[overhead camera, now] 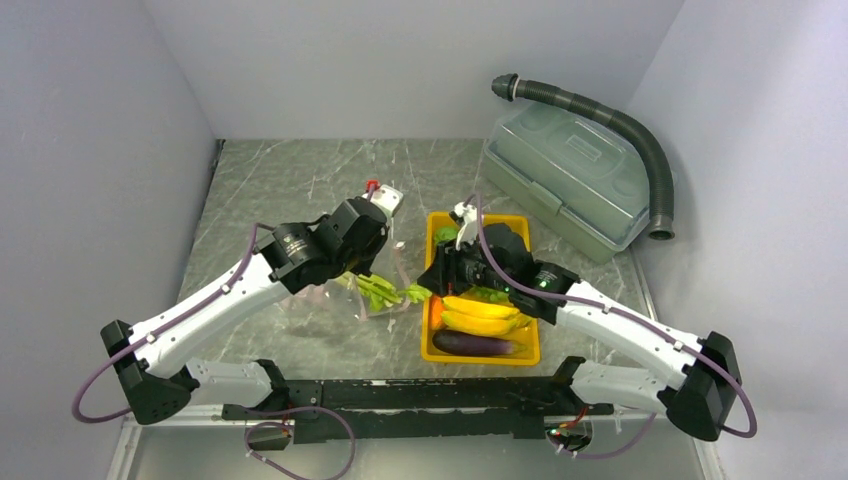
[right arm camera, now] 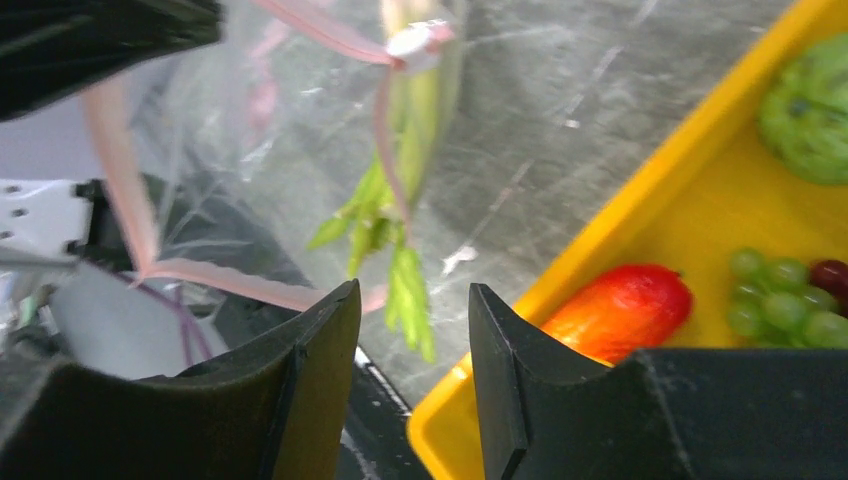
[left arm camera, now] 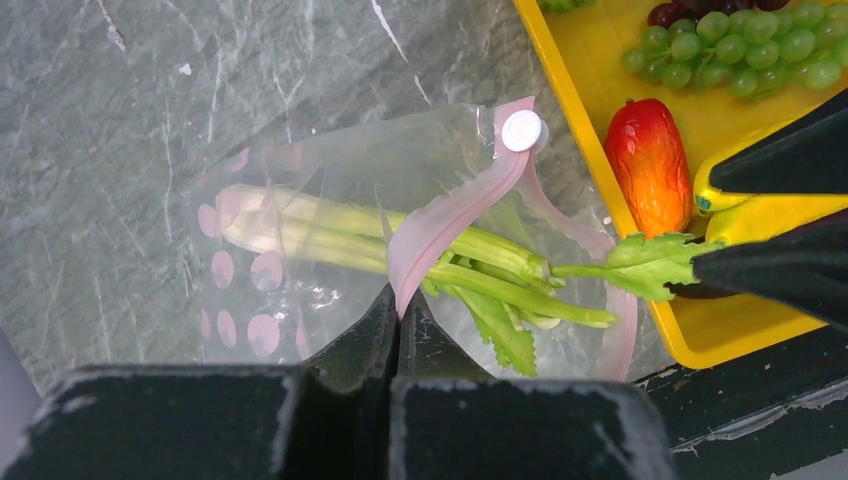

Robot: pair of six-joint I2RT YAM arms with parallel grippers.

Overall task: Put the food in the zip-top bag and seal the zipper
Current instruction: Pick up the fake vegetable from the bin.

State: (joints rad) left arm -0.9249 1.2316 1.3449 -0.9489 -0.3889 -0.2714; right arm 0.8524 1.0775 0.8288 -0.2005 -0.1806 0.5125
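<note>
The clear zip-top bag (left arm camera: 330, 170) lies left of the yellow tray (left arm camera: 575, 110) and also shows in the top view (overhead camera: 335, 295). My left gripper (left arm camera: 400, 305) is shut on the pink zipper (left arm camera: 450, 210), holding the mouth up; the white slider (left arm camera: 522, 130) is at the far end. Green leafy stalks (left arm camera: 480, 265) lie mostly inside the bag, with a leaf (left arm camera: 650, 262) sticking out toward the tray. My right gripper (right arm camera: 412, 300) is open and empty, just in front of that leaf (right arm camera: 405, 300). Red pepper (left arm camera: 648, 165), green grapes (left arm camera: 730, 50), bananas (overhead camera: 480, 315) and eggplant (overhead camera: 478, 344) are in the tray.
A large grey-green lidded box (overhead camera: 570, 180) with a black corrugated hose (overhead camera: 645, 150) stands at the back right. Grey walls close in the left, back and right sides. A black frame (overhead camera: 400, 400) runs along the near edge.
</note>
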